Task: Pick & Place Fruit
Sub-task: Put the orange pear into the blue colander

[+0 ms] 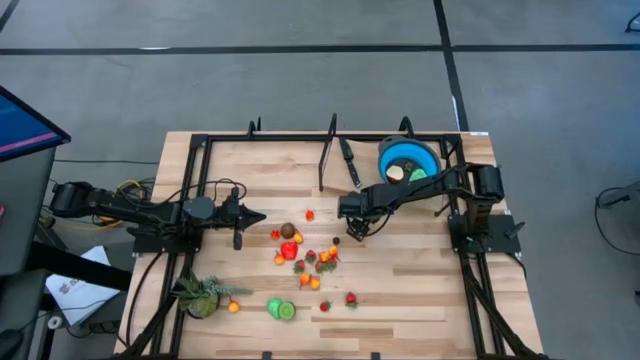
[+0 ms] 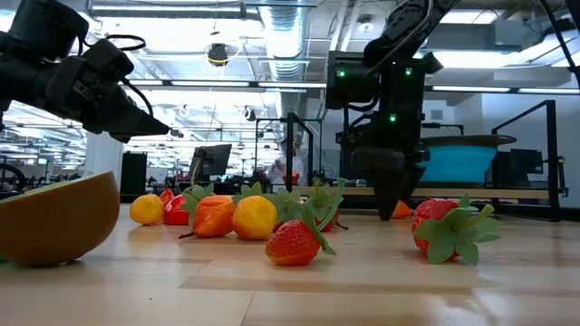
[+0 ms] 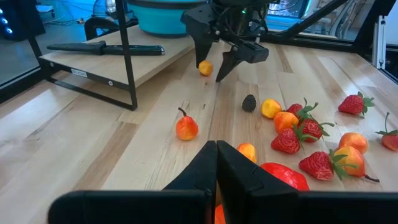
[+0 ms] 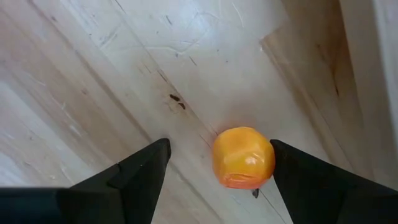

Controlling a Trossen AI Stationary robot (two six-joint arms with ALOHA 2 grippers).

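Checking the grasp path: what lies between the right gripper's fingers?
The right wrist view shows a small orange fruit on bare wood between the open right gripper fingers.

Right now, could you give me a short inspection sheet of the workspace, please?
Surface: wooden table, black frame.
Job's things: toy fruits scattered mid-table; small orange fruit lies between the open right gripper fingers; blue bowl at the back already holds some.
Clutter: knife, leafy plant.
Grippers: right as above; left gripper shut, hovers left of the fruits.
Cables: along the left arm.
Surroundings: grey floor; room behind.
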